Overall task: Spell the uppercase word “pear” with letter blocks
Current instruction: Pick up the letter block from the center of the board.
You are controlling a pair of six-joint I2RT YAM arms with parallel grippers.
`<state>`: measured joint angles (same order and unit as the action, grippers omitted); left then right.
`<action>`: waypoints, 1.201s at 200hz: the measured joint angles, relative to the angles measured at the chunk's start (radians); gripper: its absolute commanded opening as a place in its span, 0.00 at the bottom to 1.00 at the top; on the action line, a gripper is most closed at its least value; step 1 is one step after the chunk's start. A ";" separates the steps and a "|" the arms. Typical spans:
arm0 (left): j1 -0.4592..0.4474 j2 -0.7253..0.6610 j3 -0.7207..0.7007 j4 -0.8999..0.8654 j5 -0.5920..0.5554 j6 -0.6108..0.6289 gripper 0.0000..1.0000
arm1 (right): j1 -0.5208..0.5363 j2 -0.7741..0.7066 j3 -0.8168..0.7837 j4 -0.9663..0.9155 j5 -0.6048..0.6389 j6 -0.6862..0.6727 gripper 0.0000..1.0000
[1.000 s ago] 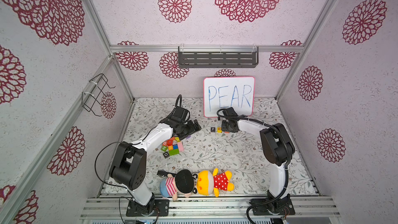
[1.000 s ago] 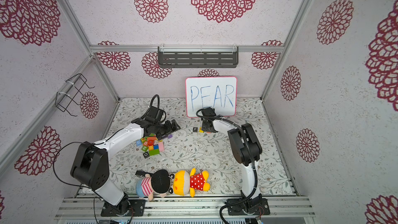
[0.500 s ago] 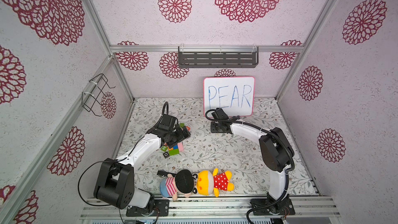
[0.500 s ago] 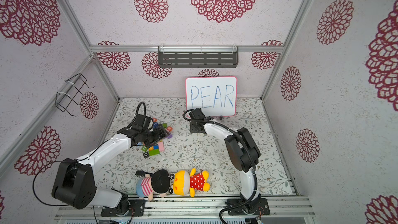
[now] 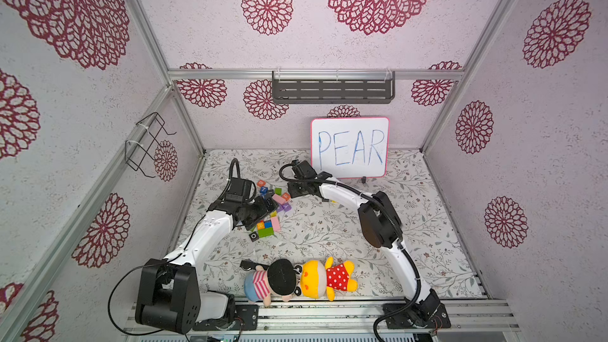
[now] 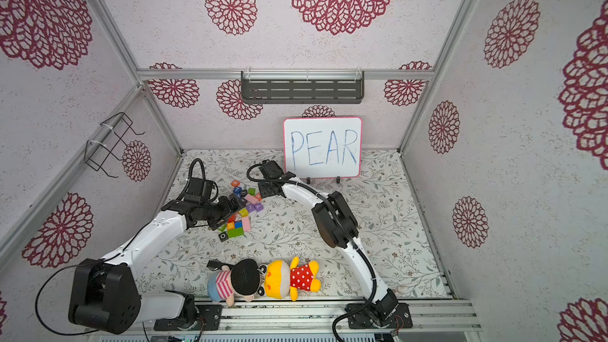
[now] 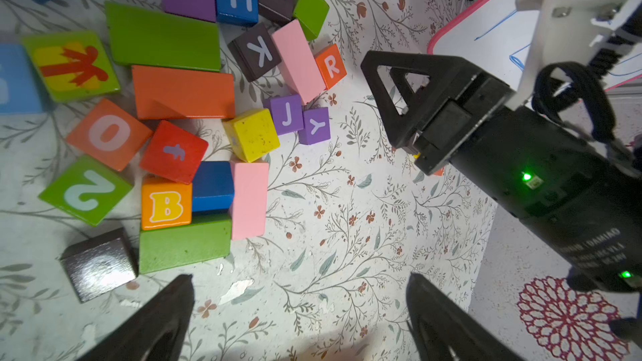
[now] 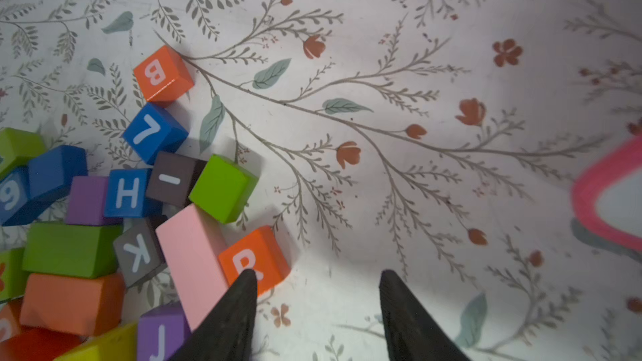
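Lining up the right jaws on R [image 8: 255, 258] is the step in hand, as I read it. They are spread with nothing between them, and they sit off-centre: one fingertip [image 8: 243, 289] hangs over R's top while its partner is over bare tabletop [image 8: 382, 98]. R lies letter up at the rim of the pile [image 5: 267, 225], in the back-left part of the tabletop, near the whiteboard [image 5: 349, 148]. One side is pressed against a long pink block [image 8: 192, 255]; the other sides look free.

I would shift sideways until R is centred in the gap. I would also turn the wrist so the fingers come down on two free faces, not wedged between R and pink. Then I would go straight down, close gently and lift straight up, so pink and K [image 8: 137, 255] are not dragged along.

The left jaws are spread wide and empty too, hovering at the pile. The right wrist fills much of the left wrist view, so the arms are near each other. I would keep the left arm out of the way until R is clear.

P, E and A I cannot find; the right arm covers the stretch in front of the whiteboard. Check that row before setting R down last.
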<state>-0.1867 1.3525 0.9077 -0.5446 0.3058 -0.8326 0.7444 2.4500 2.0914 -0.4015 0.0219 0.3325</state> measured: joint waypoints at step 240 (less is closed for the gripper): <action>0.006 0.021 -0.008 0.021 0.039 0.009 0.98 | 0.053 0.111 0.113 -0.023 0.052 -0.103 0.68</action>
<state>-0.1802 1.3739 0.9001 -0.5240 0.3447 -0.8238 0.7971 2.5614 2.2044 -0.4240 0.0738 0.2298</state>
